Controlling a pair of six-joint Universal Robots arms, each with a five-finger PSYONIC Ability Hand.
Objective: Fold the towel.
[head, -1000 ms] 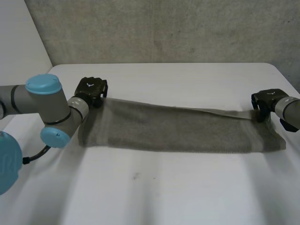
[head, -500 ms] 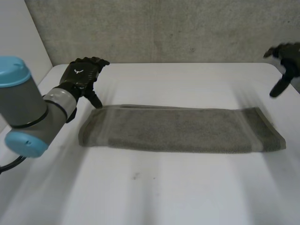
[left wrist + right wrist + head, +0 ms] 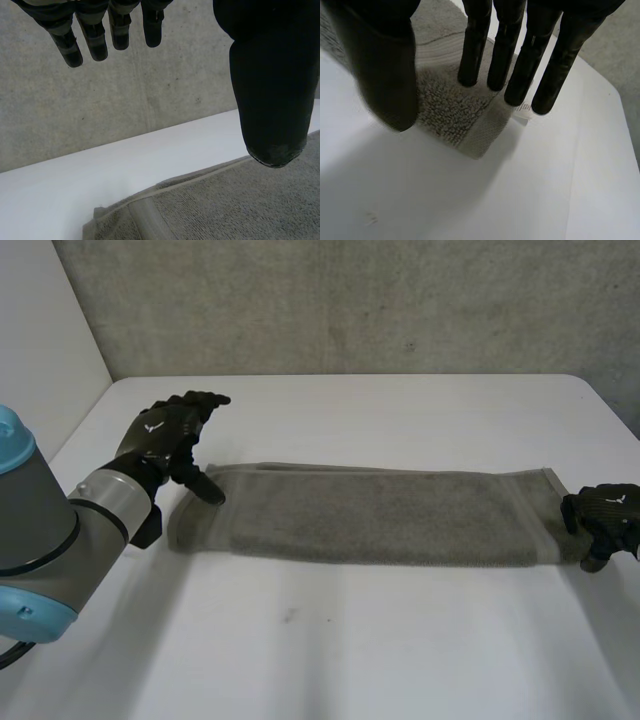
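The grey towel (image 3: 380, 515) lies flat on the white table (image 3: 350, 650) as a long strip folded lengthwise. My left hand (image 3: 160, 435) hovers open over its left end, the thumb pointing down near the far left corner. In the left wrist view the fingers (image 3: 100, 30) are straight and the thumb (image 3: 270, 90) hangs above the towel's (image 3: 240, 210) edge, holding nothing. My right hand (image 3: 605, 512) is at the near right corner. In the right wrist view its straight fingers (image 3: 520, 60) and thumb (image 3: 385, 65) stand apart either side of the towel's (image 3: 450, 110) corner, not pinching it.
A grey concrete wall (image 3: 350, 300) runs behind the table's far edge. The table's right edge lies just beyond my right hand. Bare table surface stretches in front of the towel.
Both hands let go of the towel's far corners and it dropped flat. The left hand opened and lifted off. The right hand swung up, then came down at the near right corner.
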